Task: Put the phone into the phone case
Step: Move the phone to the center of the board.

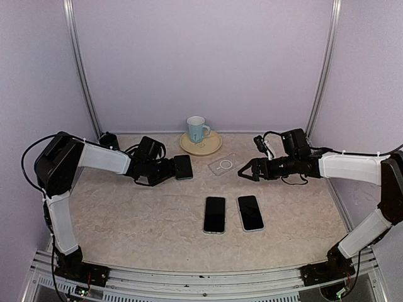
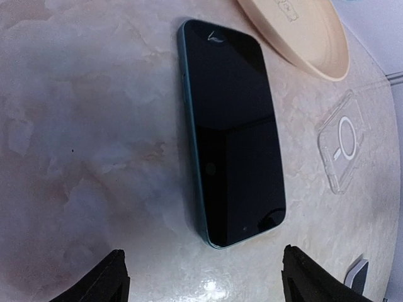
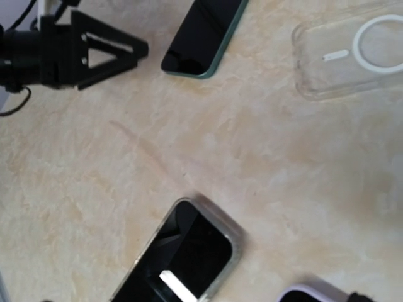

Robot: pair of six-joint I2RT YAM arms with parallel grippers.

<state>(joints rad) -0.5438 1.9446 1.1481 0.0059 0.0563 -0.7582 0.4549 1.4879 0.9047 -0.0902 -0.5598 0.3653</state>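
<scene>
A teal-edged phone [image 1: 184, 167] [image 2: 233, 132] [image 3: 204, 31] lies flat, screen up, at the back left of the table. My left gripper [image 1: 171, 171] [image 2: 204, 280] [image 3: 94, 53] is open just left of the phone's near end, its black fingertips [image 2: 110, 280] wide apart and holding nothing. The clear phone case [image 1: 222, 165] [image 2: 343, 148] [image 3: 352, 53], with a white ring on it, lies empty just right of the phone. My right gripper [image 1: 243, 171] stands open just right of the case, above the table, with nothing in it.
Two more phones [image 1: 215, 214] [image 1: 250, 212] lie side by side mid-table; the left one [image 3: 182, 258] has a clear case on. A pale blue mug [image 1: 197, 129] stands on a cream saucer [image 1: 213, 146] [image 2: 302, 31] at the back.
</scene>
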